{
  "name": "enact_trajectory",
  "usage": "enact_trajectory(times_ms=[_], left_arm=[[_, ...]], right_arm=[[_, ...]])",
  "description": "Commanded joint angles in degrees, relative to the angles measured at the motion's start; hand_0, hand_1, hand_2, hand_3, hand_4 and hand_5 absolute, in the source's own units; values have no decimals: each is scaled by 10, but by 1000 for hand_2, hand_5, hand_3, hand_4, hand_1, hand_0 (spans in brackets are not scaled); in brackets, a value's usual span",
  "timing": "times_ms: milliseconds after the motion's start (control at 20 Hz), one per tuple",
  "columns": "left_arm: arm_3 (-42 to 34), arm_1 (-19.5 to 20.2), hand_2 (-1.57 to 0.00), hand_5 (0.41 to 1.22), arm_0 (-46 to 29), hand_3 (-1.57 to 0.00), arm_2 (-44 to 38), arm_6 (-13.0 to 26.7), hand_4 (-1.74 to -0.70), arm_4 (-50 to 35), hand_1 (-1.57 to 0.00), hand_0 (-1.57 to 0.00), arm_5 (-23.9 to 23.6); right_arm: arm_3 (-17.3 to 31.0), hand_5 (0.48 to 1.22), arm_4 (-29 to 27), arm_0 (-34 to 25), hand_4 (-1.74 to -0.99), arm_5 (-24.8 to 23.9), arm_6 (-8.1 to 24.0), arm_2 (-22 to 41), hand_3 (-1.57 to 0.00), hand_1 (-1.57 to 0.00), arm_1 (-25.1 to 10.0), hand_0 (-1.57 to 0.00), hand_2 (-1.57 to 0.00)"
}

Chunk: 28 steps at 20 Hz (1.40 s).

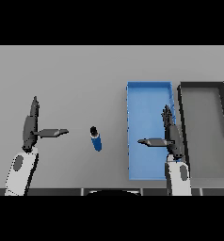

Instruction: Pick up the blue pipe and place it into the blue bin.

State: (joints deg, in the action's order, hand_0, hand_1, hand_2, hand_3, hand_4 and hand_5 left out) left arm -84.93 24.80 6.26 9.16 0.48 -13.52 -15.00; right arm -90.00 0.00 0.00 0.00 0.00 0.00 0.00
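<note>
Left hand (33, 129) hovers w/ fingers straight, thumb stuck out toward the small blue cylindrical pipe w/ dark cap (95, 139), which lies on the grey table (76, 75) near it, untouched. To grasp well: drop over the pipe's middle, close across its width. Right hand (169, 136) idles relaxed over the blue rectangular bin (147, 89) (dark grey tray (203, 85) just beside).

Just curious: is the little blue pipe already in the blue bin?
No. The blue pipe lies on the grey table, left of the blue bin.
</note>
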Motion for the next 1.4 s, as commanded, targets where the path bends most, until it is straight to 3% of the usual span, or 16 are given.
enact_trajectory(times_ms=[0,250,300,400,500,750,900,1050,1350], left_arm=[[0,0,1,593,0,1,0,-2,-966,0,1,1,0],[1,2,1,593,5,1,-2,-2,-966,-1,1,1,1],[3,38,1,593,-15,1,12,-38,-966,4,1,1,58],[17,78,1,590,-26,1,20,-82,-960,8,1,1,122],[27,92,1,592,-23,1,25,-90,-959,11,1,1,147],[-6,118,1,584,-48,1,38,-126,-976,-6,1,1,205],[-36,137,1,549,-58,1,63,-106,-1026,-5,1,1,242],[-69,128,1,510,-67,1,106,-85,-1095,3,1,1,272],[-88,80,1,450,-57,1,173,-38,-1139,53,1,1,268]], right_arm=[[0,629,0,0,-1205,-1,0,0,1,1,0,1,1],[3,629,-3,-8,-1205,0,7,-2,1,1,-1,1,1],[-17,629,39,15,-1205,7,-42,13,1,1,-40,1,1],[-52,627,87,51,-1197,12,-79,38,1,1,-70,1,1],[-74,622,103,60,-1193,12,-69,46,1,1,-80,1,1],[-70,621,109,57,-1192,14,-56,54,1,1,-79,1,1],[-61,616,110,48,-1179,12,-57,52,1,1,-78,1,1],[-71,616,109,51,-1173,15,-57,53,1,1,-82,1,1],[-71,615,102,55,-1197,19,-48,50,1,1,-80,1,1]])
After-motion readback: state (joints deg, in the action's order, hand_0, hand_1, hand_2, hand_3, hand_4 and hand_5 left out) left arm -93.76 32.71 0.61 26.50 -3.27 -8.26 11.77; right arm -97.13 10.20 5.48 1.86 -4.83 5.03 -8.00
